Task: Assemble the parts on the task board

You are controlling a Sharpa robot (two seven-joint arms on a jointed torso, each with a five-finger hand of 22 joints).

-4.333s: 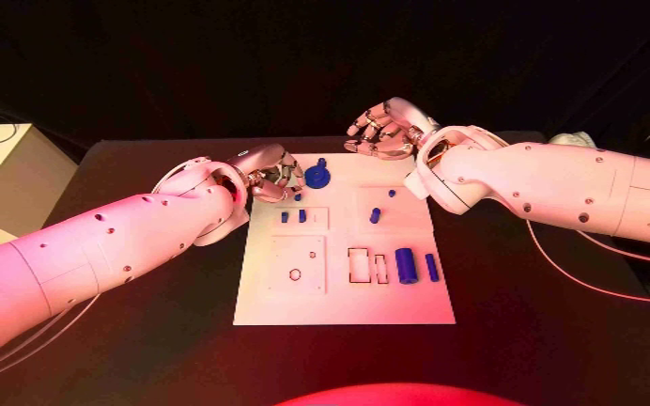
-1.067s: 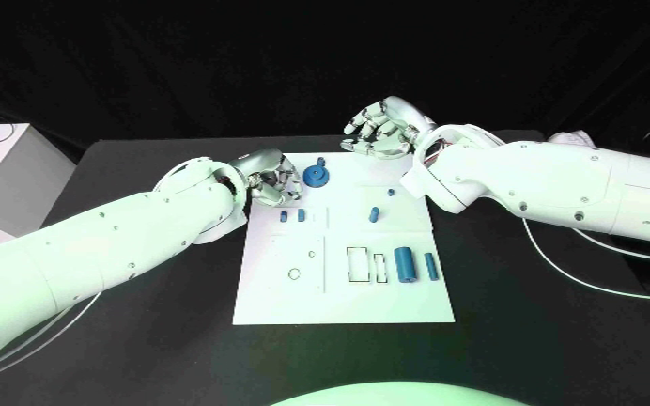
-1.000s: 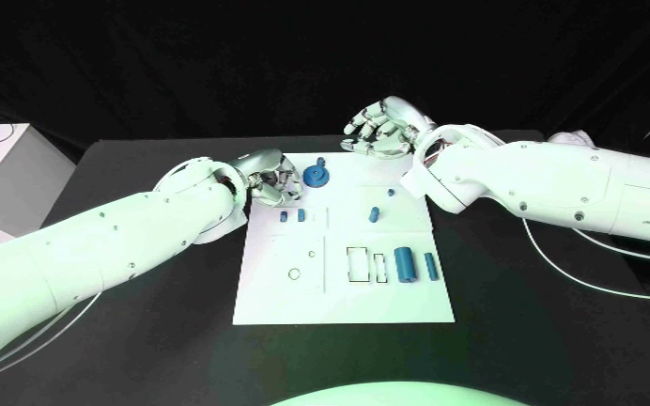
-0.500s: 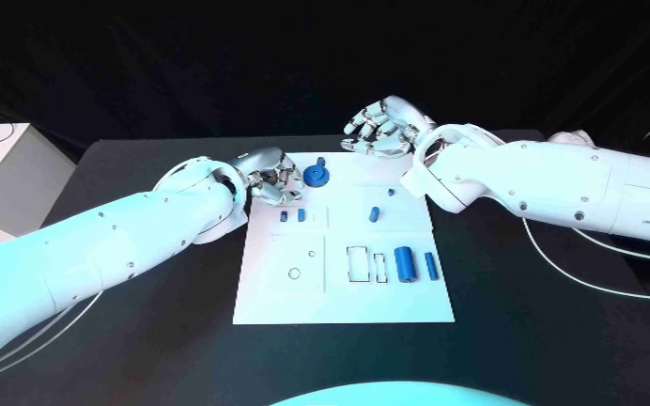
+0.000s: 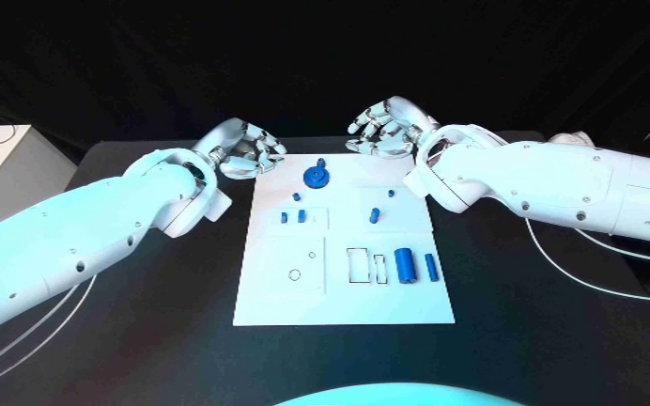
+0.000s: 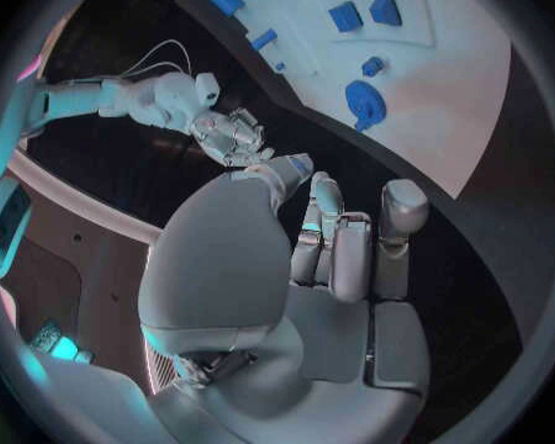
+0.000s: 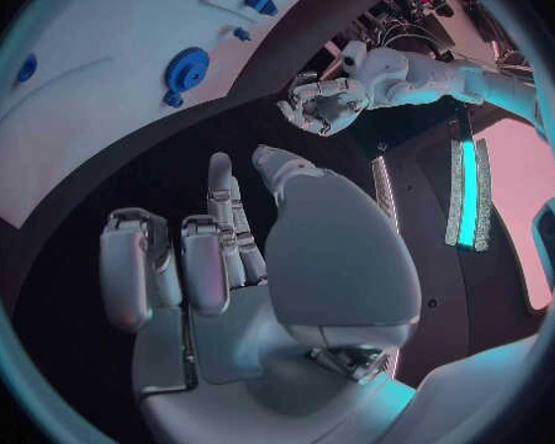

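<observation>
Parts sit on my task board [image 5: 346, 303]: nearest, two blue cylinders [image 5: 405, 260] beside small white frames; farther, small pegs [image 5: 300, 217], shapes unclear; farthest, a blue disc [image 5: 316, 178]. Beyond the far corners, my left robot hand [image 5: 244, 149] and right robot hand [image 5: 385, 129] hover above the bench [image 5: 542, 331], fingers loosely curled, released, grasping nothing.

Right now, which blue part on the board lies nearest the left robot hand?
The round blue disc at the board's far end. It is the widest piece, and the small blue pegs sit farther from the left robot hand.
</observation>
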